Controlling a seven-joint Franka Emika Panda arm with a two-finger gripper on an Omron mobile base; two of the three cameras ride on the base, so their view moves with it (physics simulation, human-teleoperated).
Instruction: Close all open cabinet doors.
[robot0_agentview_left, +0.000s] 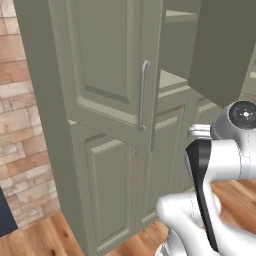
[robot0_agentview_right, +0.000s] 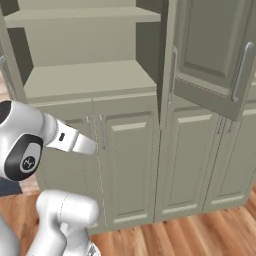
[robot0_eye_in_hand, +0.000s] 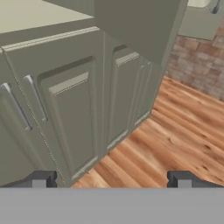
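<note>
Upper doors: at least three sage-green cabinet doors stand swung out from the cupboard, above the level the gripper looks at.
Left upper door (robot0_agentview_left: 107, 65): open, its long silver bar handle (robot0_agentview_left: 143, 95) upright near the free edge; it hangs forward over the lower doors.
Right upper door (robot0_agentview_right: 215, 55): open, angled outward, with its own vertical silver bar handle (robot0_agentview_right: 242, 65); it sits up and to the right of the arm.
Open shelves (robot0_agentview_right: 90, 77): bare pale shelves show between swung-out doors, above the arm's outstretched link.
Gripper (robot0_eye_in_hand: 111, 179): its two dark fingertips (robot0_eye_in_hand: 41, 178) stand far apart, with nothing between them; it touches no door.
Lower doors (robot0_eye_in_hand: 72, 113): shut, straight ahead of the gripper, each with a small silver handle (robot0_eye_in_hand: 37, 98).
Floor (robot0_eye_in_hand: 175, 135): wooden planks, ahead and to the right of the fingertips.
Brick wall (robot0_eye_in_hand: 197, 65): beyond the cupboard's end, to the gripper's upper right.
</note>
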